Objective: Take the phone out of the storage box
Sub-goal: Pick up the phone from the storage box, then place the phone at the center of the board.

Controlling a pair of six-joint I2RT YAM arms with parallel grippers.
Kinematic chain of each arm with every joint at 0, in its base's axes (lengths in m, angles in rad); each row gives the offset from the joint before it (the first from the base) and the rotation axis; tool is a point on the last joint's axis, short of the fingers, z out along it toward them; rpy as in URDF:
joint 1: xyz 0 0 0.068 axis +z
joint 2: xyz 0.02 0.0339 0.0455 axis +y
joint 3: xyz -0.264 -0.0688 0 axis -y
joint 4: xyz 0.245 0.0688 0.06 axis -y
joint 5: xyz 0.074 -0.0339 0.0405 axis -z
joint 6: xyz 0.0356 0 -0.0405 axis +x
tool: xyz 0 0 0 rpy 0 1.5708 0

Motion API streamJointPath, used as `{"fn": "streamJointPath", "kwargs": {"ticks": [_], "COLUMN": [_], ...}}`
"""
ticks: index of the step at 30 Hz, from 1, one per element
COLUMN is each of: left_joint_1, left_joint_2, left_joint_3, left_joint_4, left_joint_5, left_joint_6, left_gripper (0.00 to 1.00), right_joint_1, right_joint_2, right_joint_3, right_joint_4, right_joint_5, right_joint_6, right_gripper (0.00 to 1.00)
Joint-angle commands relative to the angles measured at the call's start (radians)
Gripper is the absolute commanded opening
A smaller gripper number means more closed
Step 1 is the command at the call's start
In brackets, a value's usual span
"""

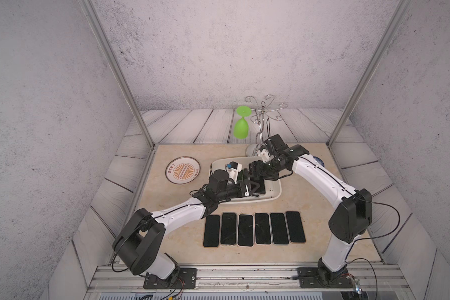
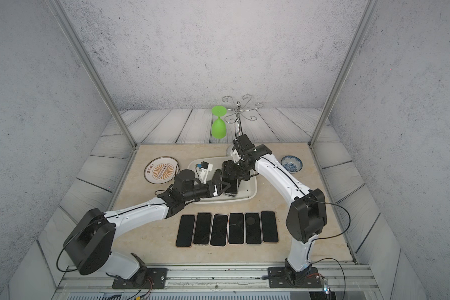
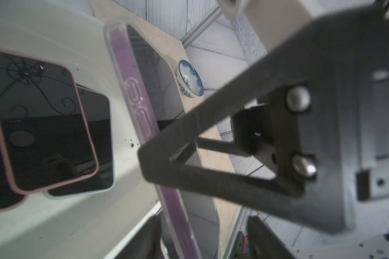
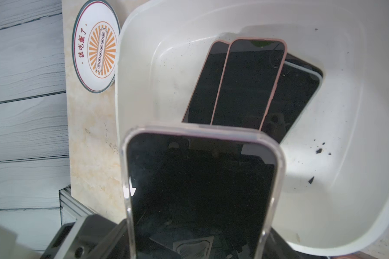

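The right hand [image 1: 256, 170] is clamped on the phone [image 4: 200, 190] by its long edges, near mid-length. The phone's long axis lies closer to level than upright, clear of the floor of the storage box [image 4: 346, 157] but above its interior. The left hand [image 1: 255, 188] reaches in over the box's near rim and meets the same phone from the other side. In the left wrist view the phone shows edge-on, with one black triangular finger [image 3: 211, 114] crossing its side and a second dark finger beyond its other face. The phone lies between them; I cannot tell whether they press on it or leave a gap. The coming move seems to turn on that thin dimension: the left fingers should bear on the flat faces, not the rounded edge.

The phone is a black glass slab in a clear, glossy case with a mauve-tinted rim and rounded corners, and is probably slippery. Below it, three more phones [image 4: 249, 85] lie overlapped on the box's smooth white plastic, which is speckled with dark crumbs. On the marbled beige counter [image 1: 315, 205], a row of six phones [image 1: 255, 228] lies near the box.
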Motion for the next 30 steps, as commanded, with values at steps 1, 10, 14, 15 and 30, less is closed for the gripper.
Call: {"fn": "streamJointPath", "kwargs": {"ticks": [1, 10, 14, 15, 30], "left_joint_1": [-0.001, 0.047, 0.072, 0.073, 0.046], "left_joint_2": [0.022, -0.183, -0.467, -0.544, -1.04], "left_joint_3": [0.025, -0.031, -0.133, -0.161, -0.296], "left_joint_4": [0.062, -0.222, -0.585, -0.664, -1.298], "left_joint_5": [0.025, 0.047, -0.045, -0.082, -0.506], "left_joint_6": [-0.019, 0.089, 0.163, 0.167, -0.009], "left_gripper": [0.41, 0.0, 0.0, 0.0, 0.0], "right_joint_1": [0.001, -0.001, -0.003, -0.003, -0.003], "right_joint_2": [-0.026, -0.013, -0.004, 0.0, 0.074], "right_joint_3": [0.009, 0.058, 0.087, 0.093, 0.156], "right_joint_4": [0.027, -0.049, -0.074, -0.078, -0.079], "right_joint_5": [-0.072, -0.12, -0.118, -0.118, -0.202], "right_joint_6": [0.011, -0.093, -0.142, -0.149, -0.193], "right_gripper": [0.15, 0.76, 0.86, 0.91, 0.95]}}
